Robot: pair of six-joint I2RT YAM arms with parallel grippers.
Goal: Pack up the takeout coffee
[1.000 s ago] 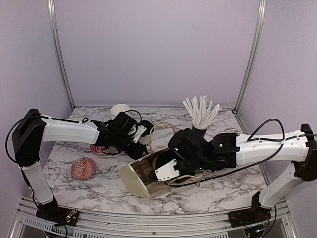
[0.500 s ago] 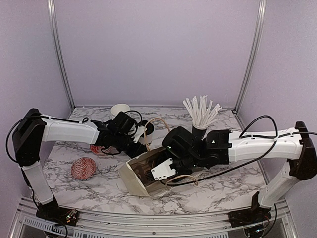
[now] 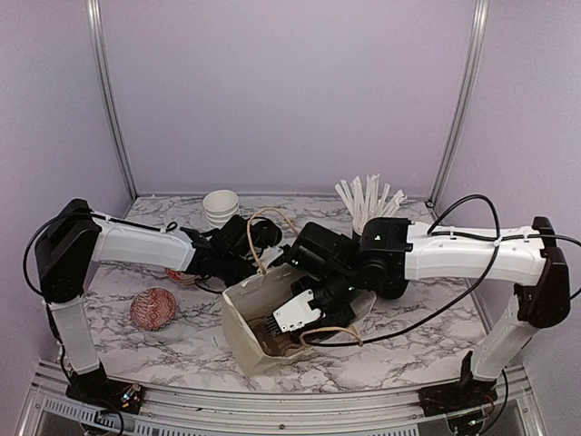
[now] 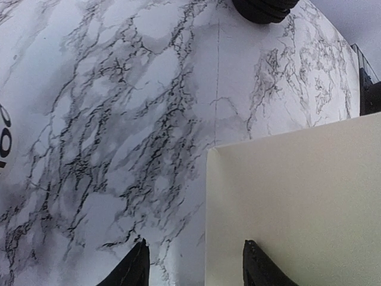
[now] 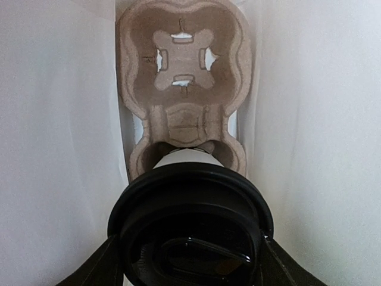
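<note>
A takeout coffee cup with a black lid point(image 5: 190, 226) sits in the near slot of a brown pulp carrier point(image 5: 184, 65) at the bottom of a cream paper bag point(image 3: 250, 304). My right gripper point(image 5: 190, 262) reaches down into the bag point(image 3: 281, 322), its fingers closed against both sides of the lid. My left gripper point(image 4: 195, 265) is open at the bag's far left corner point(image 3: 238, 263), and the bag's side edge point(image 4: 208, 208) runs between its fingers. A second black lid point(image 3: 265, 234) lies just behind the bag.
Stacked lidless white cups point(image 3: 221, 204) stand at the back left. A black cup of white stirrers point(image 3: 368, 204) is at the back right. A red patterned ball point(image 3: 152, 309) lies at the front left. The bag's looped handles point(image 3: 331, 334) stick out.
The bag has been tipped a little. My right gripper turned with it. My left gripper moved right to the bag's corner.
</note>
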